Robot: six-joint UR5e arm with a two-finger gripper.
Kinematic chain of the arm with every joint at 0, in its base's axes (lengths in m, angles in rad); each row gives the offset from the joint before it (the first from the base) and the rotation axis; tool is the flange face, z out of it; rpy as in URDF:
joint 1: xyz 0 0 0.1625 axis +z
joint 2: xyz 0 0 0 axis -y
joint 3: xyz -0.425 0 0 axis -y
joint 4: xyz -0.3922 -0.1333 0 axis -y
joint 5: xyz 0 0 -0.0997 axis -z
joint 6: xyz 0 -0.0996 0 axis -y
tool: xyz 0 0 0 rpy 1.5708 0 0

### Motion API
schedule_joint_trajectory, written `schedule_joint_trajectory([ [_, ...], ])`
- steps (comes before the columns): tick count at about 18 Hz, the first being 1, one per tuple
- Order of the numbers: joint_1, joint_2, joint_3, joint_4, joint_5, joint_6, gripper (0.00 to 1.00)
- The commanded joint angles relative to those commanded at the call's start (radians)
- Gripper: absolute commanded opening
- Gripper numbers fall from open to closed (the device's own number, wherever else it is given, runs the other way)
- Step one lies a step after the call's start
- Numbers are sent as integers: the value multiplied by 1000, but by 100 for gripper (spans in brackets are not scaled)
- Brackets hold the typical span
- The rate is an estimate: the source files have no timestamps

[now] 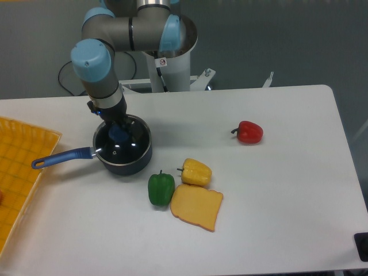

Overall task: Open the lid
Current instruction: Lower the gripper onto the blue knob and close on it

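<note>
Saucepan [123, 154] is our landmark here, dark blue, sitting on the white table [276, 190] with its long blue handle [60, 157] reaching out to the left toward a yellow tray [17, 167] at the table's edge. On top of the saucepan rests the lid [127, 142], dark see-through glass with a metal rim, seated flat on the pot, its blue knob [118, 133] in the middle. The arm comes down from behind the saucepan, and the gripper [117, 127] is right at that knob, low over the lid; the dark fingers merge with the glass, so I cannot tell whether they are spread or clamped on the knob. To the right of the saucepan and nearer the front, a green bell pepper [160, 188] stands just beside a yellow bell pepper [196, 172], and a slice of toast [196, 207] lies touching both of them. Well off to the right of the saucepan, a red bell pepper [249, 132] sits alone.
</note>
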Motion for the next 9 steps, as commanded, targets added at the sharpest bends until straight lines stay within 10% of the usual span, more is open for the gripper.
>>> schedule_joint_trajectory([
  [9,-17,-15,0,-2,2,-29,100],
])
